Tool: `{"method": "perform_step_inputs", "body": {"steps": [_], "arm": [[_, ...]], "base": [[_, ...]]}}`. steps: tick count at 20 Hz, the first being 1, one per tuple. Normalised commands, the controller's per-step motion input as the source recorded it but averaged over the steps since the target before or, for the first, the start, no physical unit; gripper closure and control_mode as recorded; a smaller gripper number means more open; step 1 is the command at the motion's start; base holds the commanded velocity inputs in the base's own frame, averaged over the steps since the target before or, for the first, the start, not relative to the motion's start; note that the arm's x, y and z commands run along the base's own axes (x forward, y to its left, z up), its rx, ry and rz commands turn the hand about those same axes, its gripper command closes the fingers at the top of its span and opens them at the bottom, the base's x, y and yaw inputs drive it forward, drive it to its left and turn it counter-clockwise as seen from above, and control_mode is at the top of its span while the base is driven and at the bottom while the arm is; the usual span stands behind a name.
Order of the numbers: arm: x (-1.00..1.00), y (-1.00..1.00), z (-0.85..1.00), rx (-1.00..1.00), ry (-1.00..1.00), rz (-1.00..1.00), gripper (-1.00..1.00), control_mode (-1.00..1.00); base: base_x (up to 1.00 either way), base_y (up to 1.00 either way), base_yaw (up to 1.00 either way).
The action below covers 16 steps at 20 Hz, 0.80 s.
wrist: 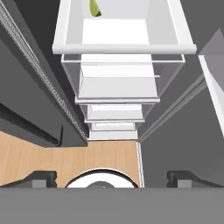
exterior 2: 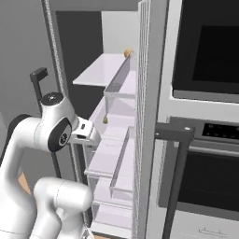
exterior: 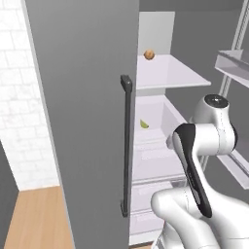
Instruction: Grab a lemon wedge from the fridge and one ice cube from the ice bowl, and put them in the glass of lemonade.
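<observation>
The fridge [exterior: 82, 107] stands open, its white shelves and clear drawers showing. The lemon wedge [exterior: 144, 124] [exterior 2: 105, 120], a small yellow-green sliver, lies at the back of the middle shelf; in the hand view the lemon wedge [wrist: 95, 8] sits at the top edge. My gripper [wrist: 113, 177] hangs in front of the shelves, well short of the wedge and looking down past the drawers to the floor. Its jaws are spread wide with nothing between them. The hand [exterior 2: 85, 130] is above the middle shelf's height. The ice cube, ice bowl and glass of lemonade are out of view.
A round orange-brown fruit [exterior: 149, 54] [exterior 2: 127, 52] rests on the top shelf. The left fridge door's dark bar handle [exterior: 127, 146] is close to my arm. The right door's bins [exterior 2: 122, 79] flank the opening. A wall oven [exterior 2: 205, 51] stands to the right. Wood floor [exterior: 34, 219] lies below.
</observation>
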Motion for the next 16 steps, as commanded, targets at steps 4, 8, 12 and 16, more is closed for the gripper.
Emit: {"method": "perform_step_inputs", "body": {"steps": [4, 8, 12, 16], "arm": [[0.00, 0.00, 0.00, 0.00, 0.00, 0.00, -1.00, 1.00], [0.00, 0.00, 0.00, 0.00, 0.00, 0.00, -1.00, 1.00], [0.00, 0.00, 0.00, 0.00, 0.00, 0.00, -1.00, 1.00], [0.00, 0.00, 0.00, 0.00, 0.00, 0.00, -1.00, 1.00]], "base": [[0.26, -0.47, 0.06], [0.42, -0.10, 0.07], [0.49, 0.02, 0.00], [0.33, 0.00, 0.00]]}}
